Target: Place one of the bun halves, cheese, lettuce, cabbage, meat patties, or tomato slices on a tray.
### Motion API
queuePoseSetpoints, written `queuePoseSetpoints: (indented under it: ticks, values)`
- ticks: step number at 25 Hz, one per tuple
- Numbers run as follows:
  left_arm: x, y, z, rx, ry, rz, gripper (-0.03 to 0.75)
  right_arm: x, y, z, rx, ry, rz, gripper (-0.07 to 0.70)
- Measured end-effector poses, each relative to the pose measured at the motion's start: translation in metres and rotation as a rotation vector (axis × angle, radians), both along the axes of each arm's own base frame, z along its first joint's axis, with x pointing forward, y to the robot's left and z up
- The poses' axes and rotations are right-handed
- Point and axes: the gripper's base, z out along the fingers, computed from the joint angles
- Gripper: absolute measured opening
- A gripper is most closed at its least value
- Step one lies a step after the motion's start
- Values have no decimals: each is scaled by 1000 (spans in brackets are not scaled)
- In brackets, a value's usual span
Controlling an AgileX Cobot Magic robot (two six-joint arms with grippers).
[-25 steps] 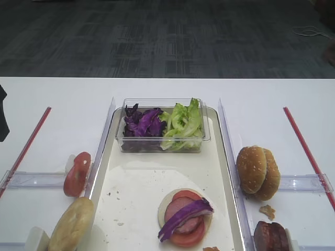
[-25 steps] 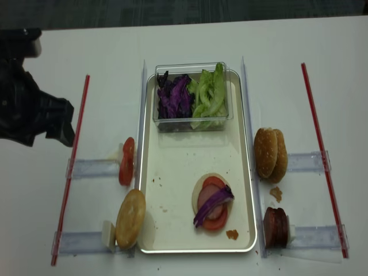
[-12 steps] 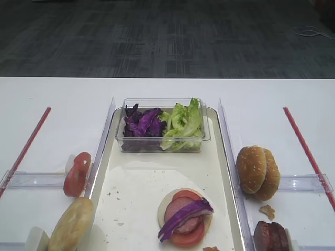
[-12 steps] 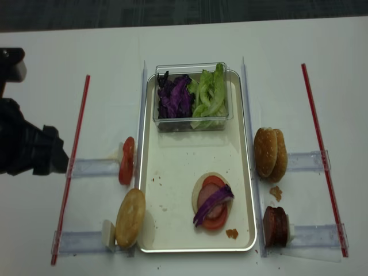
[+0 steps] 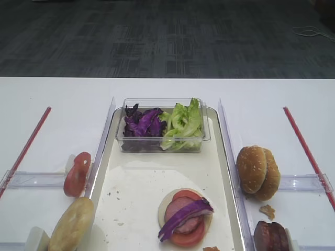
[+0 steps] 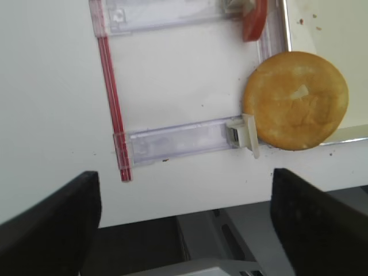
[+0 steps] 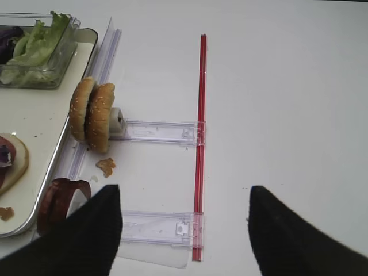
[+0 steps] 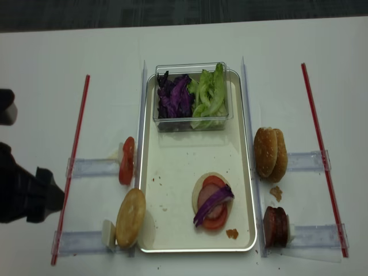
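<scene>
Right now your left gripper (image 6: 184, 221) hangs with its jaws spread wide and empty, and the plain bun half (image 6: 295, 100) stands propped on edge just ahead of them, easy to pinch. Beyond it the tray (image 8: 172, 172) carries the started stack, while your right gripper (image 7: 184, 227), also open and empty, waits short of the sesame bun halves (image 7: 92, 114).

One high view looks from the near edge across the desk (image 5: 52, 104) toward the far floor, at a slant, cutting off the near end of the tray (image 5: 136, 183). The other high view looks almost straight down and takes in the whole tray (image 8: 172, 167). The right wrist view hangs over the right side, facing down on the sesame bun halves (image 7: 92, 115), which both high views share. The left wrist view sits closer over the near left corner, facing down on the plain bun half (image 6: 296, 100) at the desk's near edge.
</scene>
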Motion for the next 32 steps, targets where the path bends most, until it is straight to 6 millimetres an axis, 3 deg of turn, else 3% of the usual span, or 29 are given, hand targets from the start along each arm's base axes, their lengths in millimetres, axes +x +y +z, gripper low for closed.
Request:
queuePoseSetpoints:
  ticks: [17, 32]
  values:
    - [-48, -1, -40, -3, 26, 10, 559, 0, 0, 0, 0, 0, 0, 489]
    - [-59, 0, -49, -2, -73, 44, 559, 0, 0, 0, 0, 0, 0, 489]
